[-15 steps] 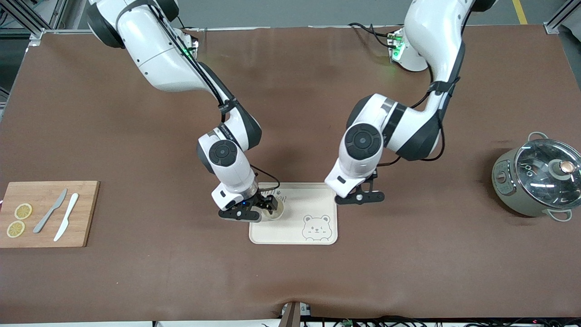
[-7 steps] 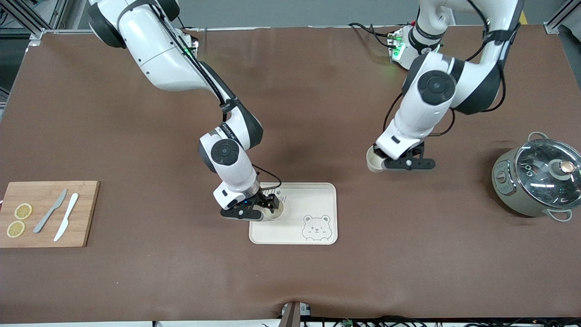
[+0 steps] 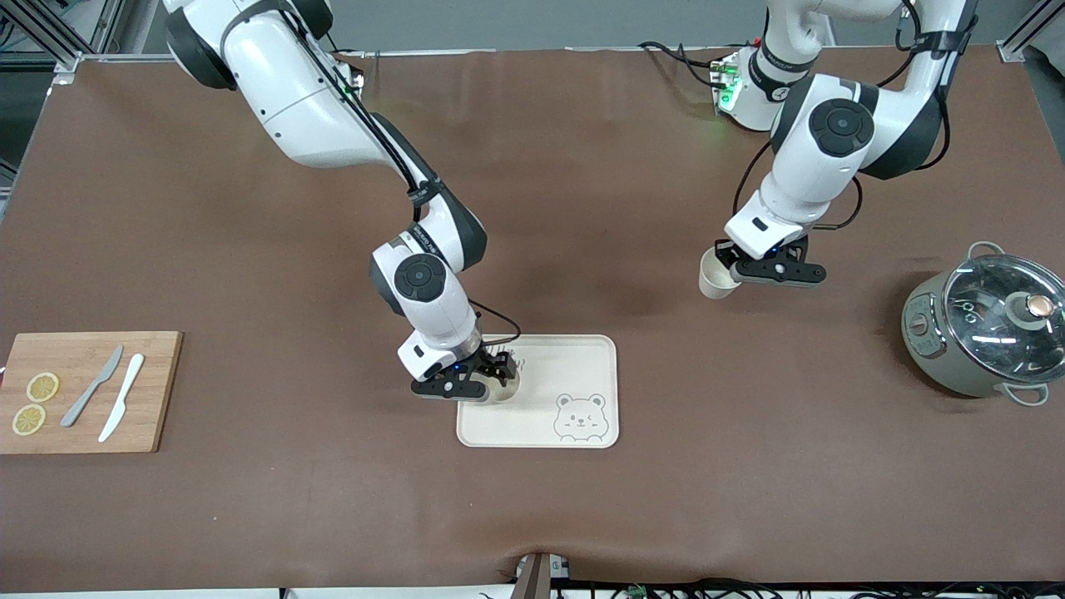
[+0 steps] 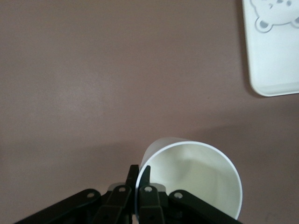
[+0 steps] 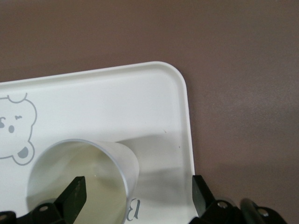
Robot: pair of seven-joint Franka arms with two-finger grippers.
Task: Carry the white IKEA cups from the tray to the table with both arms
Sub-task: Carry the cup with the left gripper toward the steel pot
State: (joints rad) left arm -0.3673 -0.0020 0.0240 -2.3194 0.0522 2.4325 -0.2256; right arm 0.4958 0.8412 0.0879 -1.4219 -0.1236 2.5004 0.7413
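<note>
One white cup (image 3: 714, 279) hangs tilted in my left gripper (image 3: 731, 268) over bare table, between the tray and the pot. In the left wrist view the left gripper (image 4: 140, 175) is shut on this cup's (image 4: 196, 177) rim, one finger inside and one outside. The other white cup (image 3: 507, 388) stands on the bear-printed tray (image 3: 582, 366), at its corner toward the right arm's end. My right gripper (image 3: 491, 381) is low over it. In the right wrist view the right gripper (image 5: 138, 193) is wide open, one finger over the cup's (image 5: 79, 177) mouth and one outside it.
A grey-green lidded pot (image 3: 982, 324) stands at the left arm's end of the table. A wooden cutting board (image 3: 158, 399) with two knives and lemon slices lies at the right arm's end. The tray's corner also shows in the left wrist view (image 4: 275, 60).
My left gripper has moved from the tray's edge toward the left arm's end and the bases, with a cup in it. My right gripper has barely shifted over the tray.
</note>
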